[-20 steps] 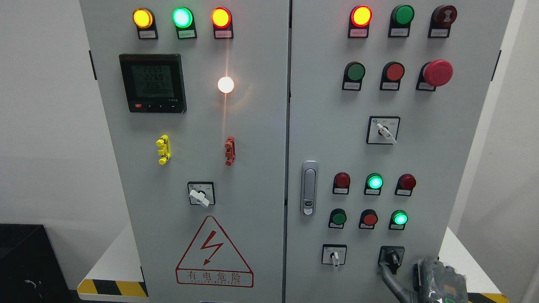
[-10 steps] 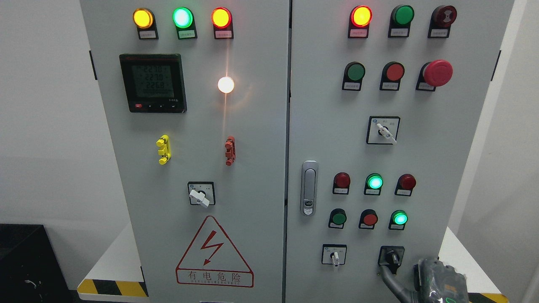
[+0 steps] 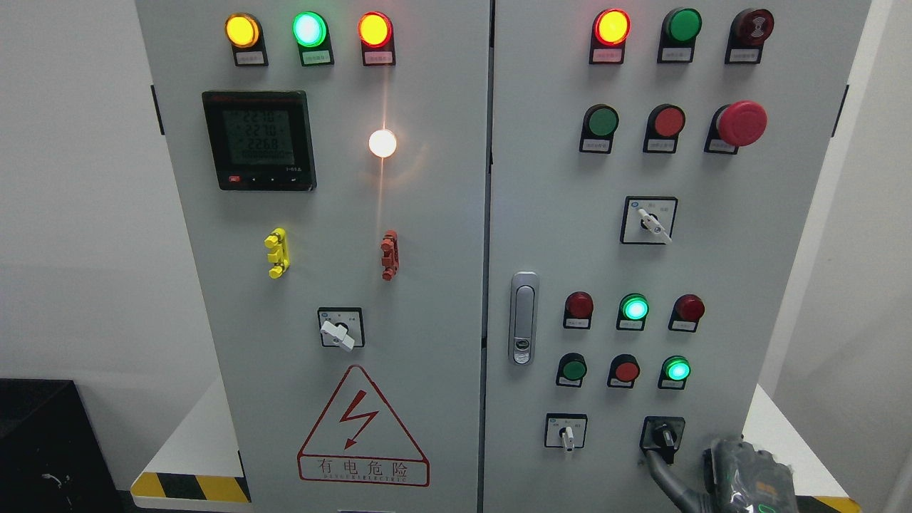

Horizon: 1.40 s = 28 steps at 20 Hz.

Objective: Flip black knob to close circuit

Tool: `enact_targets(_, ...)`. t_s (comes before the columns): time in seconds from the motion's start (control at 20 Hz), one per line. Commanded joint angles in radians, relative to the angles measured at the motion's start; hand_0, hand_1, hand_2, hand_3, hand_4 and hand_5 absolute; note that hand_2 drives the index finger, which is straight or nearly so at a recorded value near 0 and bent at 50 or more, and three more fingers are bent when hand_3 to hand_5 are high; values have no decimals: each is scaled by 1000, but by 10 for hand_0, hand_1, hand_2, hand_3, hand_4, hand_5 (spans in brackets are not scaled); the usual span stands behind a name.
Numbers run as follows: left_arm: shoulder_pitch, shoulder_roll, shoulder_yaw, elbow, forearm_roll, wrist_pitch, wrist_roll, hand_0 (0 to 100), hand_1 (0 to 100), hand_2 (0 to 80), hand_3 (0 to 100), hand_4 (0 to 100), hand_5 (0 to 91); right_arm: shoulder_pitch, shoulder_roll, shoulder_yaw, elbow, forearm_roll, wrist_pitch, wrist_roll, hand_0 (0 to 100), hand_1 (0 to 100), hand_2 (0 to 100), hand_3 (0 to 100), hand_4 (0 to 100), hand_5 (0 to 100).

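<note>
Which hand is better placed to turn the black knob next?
Right, probably. The right hand sits at the lower right corner, just beside the black knob; no left hand is in view.

Bright, even indoor light on a sharp, clear picture of a grey cabinet [image 3: 427, 214]. A white lamp [image 3: 382, 143] glares, throwing a vertical streak. Coloured indicator lights glow. The right hand [image 3: 748, 477] at the bottom edge looks slightly blurred.
</note>
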<state>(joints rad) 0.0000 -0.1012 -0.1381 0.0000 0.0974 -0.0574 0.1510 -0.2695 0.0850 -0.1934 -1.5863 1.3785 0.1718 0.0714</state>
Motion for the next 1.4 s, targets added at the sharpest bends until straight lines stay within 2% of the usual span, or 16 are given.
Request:
enact_targets(0.0, 21, 0, 0, -29, 1, 1, -1, 120, 556, 0, 0, 0, 0, 0, -4, -41, -8, -3, 2, 1, 0, 0, 876, 1000, 936, 1000)
enact_targets(1.35, 23, 0, 0, -31, 1, 1, -1, 120, 556, 0, 0, 0, 0, -11, -8, -54, -15, -13, -9, -9, 0, 0, 873, 1000, 931, 1000)
